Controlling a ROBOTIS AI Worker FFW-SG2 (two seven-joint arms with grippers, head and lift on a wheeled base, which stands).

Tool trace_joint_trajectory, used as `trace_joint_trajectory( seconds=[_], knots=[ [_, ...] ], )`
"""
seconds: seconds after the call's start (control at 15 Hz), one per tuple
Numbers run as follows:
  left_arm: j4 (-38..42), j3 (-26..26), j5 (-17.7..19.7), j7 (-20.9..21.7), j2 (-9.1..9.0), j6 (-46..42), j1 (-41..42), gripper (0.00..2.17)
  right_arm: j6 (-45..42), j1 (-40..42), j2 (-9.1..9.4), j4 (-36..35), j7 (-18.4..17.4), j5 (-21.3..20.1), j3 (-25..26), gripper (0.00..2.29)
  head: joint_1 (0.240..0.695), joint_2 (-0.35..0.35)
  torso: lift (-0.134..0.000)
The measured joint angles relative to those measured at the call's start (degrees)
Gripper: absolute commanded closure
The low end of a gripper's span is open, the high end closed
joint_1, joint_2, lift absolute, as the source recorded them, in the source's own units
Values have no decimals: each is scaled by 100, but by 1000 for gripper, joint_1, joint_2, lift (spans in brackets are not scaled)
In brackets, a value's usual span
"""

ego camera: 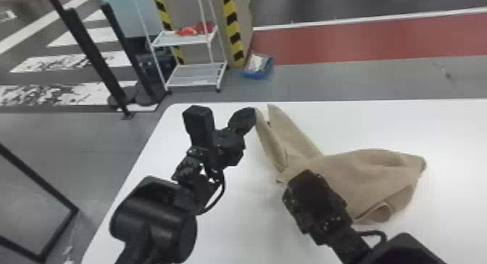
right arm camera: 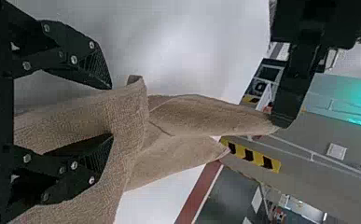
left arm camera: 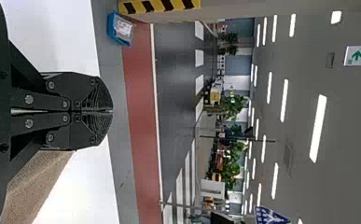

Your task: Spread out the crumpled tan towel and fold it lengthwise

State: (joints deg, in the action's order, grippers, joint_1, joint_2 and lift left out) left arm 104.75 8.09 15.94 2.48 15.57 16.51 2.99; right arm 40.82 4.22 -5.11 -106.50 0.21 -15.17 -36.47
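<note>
We pinch a raised end of the tan towel (ego camera: 369, 172) in our closed left gripper (ego camera: 252, 114), and the rest spreads rumpled over the white table (ego camera: 453, 132). Our right gripper (ego camera: 313, 199) has its jaws apart, with cloth lying between them.

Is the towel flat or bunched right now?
Bunched: the towel has raised folds, one end reaches the left pincer, its near edge curls.

So the black, jointed left arm (ego camera: 155, 216) reaches up from the bottom edge, and its flat-fingered black gripper (ego camera: 250, 116) is basically pinched together. The matching black right arm (ego camera: 348, 241) slants in from bottom right, right gripper (ego camera: 311, 198) spread pretty wide.
</note>
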Motion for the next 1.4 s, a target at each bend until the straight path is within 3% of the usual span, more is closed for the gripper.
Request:
trace_joint_trajectory(
  seconds=[0.13,0.4,0.73,1.13,1.33,1.4],
  knots=[
    [0,-9,5,12,8,-2,0,1781,288,-40,0,4,-121,-4,60,1487,695,223,-124],
    [16,-18,5,16,16,-15,-1,1781,286,110,-53,-229,-306,43,271,1511,695,203,-124],
    [62,-74,-14,-188,16,-83,18,1781,138,443,-233,-1006,-309,220,794,1504,695,175,-124],
    [227,-183,-35,-334,16,-90,95,1781,-43,774,-439,-1811,-328,1108,2305,1504,695,76,-124],
    [231,-279,-50,-327,23,-90,169,1781,-34,944,-497,-1816,-314,1628,3192,1490,695,4,-124],
    [231,-288,-59,-327,24,-90,179,1781,117,992,-500,-1717,-288,1711,3426,1379,695,-15,-124]
  ],
)
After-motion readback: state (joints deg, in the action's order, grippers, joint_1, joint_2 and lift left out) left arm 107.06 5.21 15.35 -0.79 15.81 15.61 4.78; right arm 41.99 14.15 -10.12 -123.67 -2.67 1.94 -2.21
